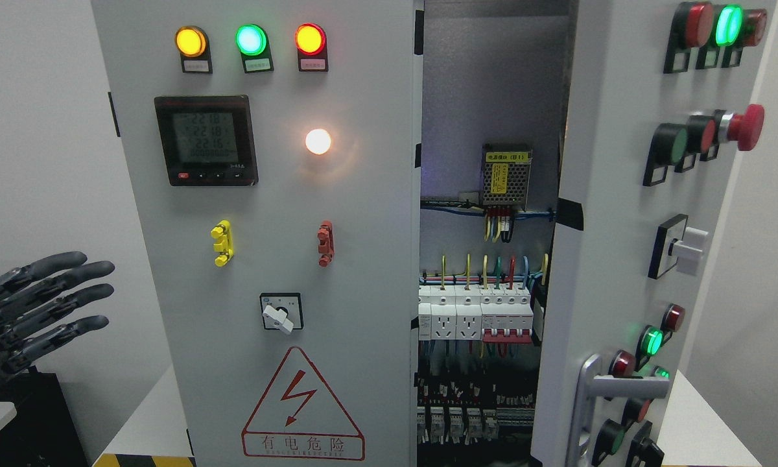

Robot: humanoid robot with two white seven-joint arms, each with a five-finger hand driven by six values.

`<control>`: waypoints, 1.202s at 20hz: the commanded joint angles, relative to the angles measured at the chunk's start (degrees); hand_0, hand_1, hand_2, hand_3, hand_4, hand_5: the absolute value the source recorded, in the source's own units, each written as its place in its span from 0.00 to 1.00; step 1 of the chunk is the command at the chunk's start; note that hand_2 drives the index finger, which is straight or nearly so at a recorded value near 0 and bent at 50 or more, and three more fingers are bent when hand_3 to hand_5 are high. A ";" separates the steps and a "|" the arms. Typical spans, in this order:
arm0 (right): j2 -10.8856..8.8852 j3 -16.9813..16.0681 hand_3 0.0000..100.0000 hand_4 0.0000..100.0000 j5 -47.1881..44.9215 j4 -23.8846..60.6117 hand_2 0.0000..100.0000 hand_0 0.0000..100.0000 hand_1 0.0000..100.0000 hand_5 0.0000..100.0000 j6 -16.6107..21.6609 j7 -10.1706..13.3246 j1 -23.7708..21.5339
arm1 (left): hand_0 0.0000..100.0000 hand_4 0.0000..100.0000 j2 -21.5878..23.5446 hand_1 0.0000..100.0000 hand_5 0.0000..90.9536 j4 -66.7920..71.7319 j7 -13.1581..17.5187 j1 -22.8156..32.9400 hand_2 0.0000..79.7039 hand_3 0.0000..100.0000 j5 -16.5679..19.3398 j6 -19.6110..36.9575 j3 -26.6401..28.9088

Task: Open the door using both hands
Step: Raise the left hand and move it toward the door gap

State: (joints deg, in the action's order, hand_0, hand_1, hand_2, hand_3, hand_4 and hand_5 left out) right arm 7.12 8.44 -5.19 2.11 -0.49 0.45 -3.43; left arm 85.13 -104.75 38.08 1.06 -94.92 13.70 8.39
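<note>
Judging from the head view, the right door (629, 214) of the grey cabinet (266, 194) is seen swung well out toward the camera, with its handle (606, 389) low on the leading edge, while the left door (259, 272) is seen shut flush. The left robot hand (39, 305) is held at the picture's left edge, fingers (81, 288) extended and slightly apart, clamped on nothing and well apart from the cabinet. No right robot hand is visible. The interior is exposed: a power supply (506, 175), coloured wiring (486, 266) and a row of breakers (476, 311). Indicator lamps (251, 40) are lit, so the panel is judged live. Risks noted: if the left robot hand is brought across toward the opening, fingers could be carried into the wiring or breakers instead of onto a door edge. The rotary switch (281, 314) and the yellow (222, 242) and red (325, 243) fittings protrude from the left door and could be knocked by a sweeping approach. The emergency stop button (745, 126) on the open door could be struck if that door is pushed further. No grip feature for the left door can be made out.
</note>
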 commanded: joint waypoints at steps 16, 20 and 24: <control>0.00 0.00 0.00 0.00 0.01 0.00 0.00 0.38 0.00 0.00 0.05 -0.01 0.00 | 0.00 0.00 -18.86 0.00 0.00 2.71 -0.81 -38.82 0.00 0.00 7.21 -13.70 -42.55; 0.00 0.00 0.00 0.00 0.01 0.00 0.00 0.38 0.00 0.00 0.05 -0.01 0.00 | 0.00 0.00 -18.87 0.00 0.00 2.79 -2.65 -71.28 0.00 0.00 -0.67 -13.62 -74.83; 0.00 0.00 0.00 0.00 0.01 0.00 0.00 0.38 0.00 0.00 0.05 -0.01 0.00 | 0.00 0.00 -20.70 0.00 0.00 2.97 -3.10 -93.85 0.00 0.00 -8.17 -9.50 -97.57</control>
State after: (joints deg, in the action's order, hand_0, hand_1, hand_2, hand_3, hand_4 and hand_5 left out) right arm 7.12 8.44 -5.19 2.11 -0.49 0.45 -3.43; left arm 68.45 -102.29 35.45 -64.57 -94.67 1.75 -44.82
